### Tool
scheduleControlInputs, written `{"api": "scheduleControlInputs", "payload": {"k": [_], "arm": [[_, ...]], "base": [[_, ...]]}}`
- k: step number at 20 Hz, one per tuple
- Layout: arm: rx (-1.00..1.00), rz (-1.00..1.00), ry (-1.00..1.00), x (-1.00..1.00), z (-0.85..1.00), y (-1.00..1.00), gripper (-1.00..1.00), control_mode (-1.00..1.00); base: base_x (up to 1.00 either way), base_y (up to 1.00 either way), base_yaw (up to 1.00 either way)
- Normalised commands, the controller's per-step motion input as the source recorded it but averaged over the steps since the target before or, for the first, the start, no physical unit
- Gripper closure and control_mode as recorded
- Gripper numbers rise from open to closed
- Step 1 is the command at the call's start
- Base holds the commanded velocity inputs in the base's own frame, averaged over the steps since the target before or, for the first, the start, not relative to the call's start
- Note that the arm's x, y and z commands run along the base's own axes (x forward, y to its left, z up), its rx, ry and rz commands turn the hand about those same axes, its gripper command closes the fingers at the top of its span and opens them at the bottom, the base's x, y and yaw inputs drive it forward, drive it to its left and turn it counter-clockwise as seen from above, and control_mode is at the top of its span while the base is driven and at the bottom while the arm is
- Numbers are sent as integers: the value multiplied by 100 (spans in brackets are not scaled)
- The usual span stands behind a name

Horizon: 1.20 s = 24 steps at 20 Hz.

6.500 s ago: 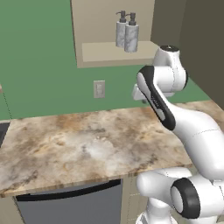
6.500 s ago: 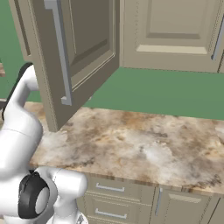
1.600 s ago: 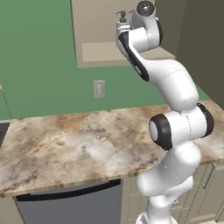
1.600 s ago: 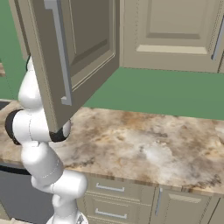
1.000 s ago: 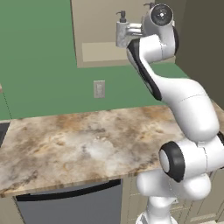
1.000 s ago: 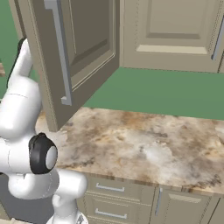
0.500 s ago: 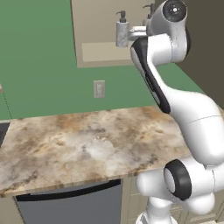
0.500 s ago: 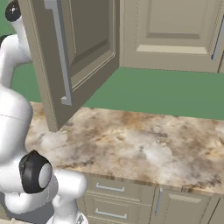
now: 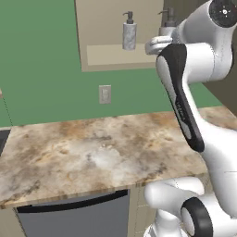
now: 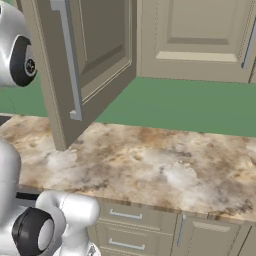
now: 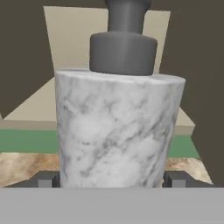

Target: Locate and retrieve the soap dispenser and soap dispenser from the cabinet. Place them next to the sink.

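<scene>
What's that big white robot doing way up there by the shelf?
The robot arm is raised in front of the open wall cabinet. Its claw has one marbled soap dispenser right between its two fingers, one on each side of the bottle; whether they are squeezing it is hard to tell. The other soap dispenser stands upright on the shelf to its left. The brown stone counter lies below.

Rendered, evenly lit, flat brightness; no glare. Soft shading under cabinet [image 9: 118, 67] shelf, darker tone on open door's [image 10: 82, 65] inner face. Faint sheen on marbled worktop [image 9: 92, 152]. Close soap dispenser [image 11: 118, 131] coarse, slightly soft. Low resolution, edges undistorted.
</scene>
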Motion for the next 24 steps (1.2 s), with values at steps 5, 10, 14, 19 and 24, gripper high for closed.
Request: {"api": "scheduleControlInputs", "payload": {"k": [5,10,14,19,24], "arm": [[3,13,-1,-100,-25,40,100,-100],[-1,17,-4,-83,-26,69,100,-100],[0,19,-7,-75,-33,70,100,-100],[2,17,-6,-57,-45,85,100,-100],[5,23,-11,-47,-54,83,100,-100]], "base": [[0,0,0],[0,0,0],[0,0,0],[0,0,0],[0,0,0]]}}
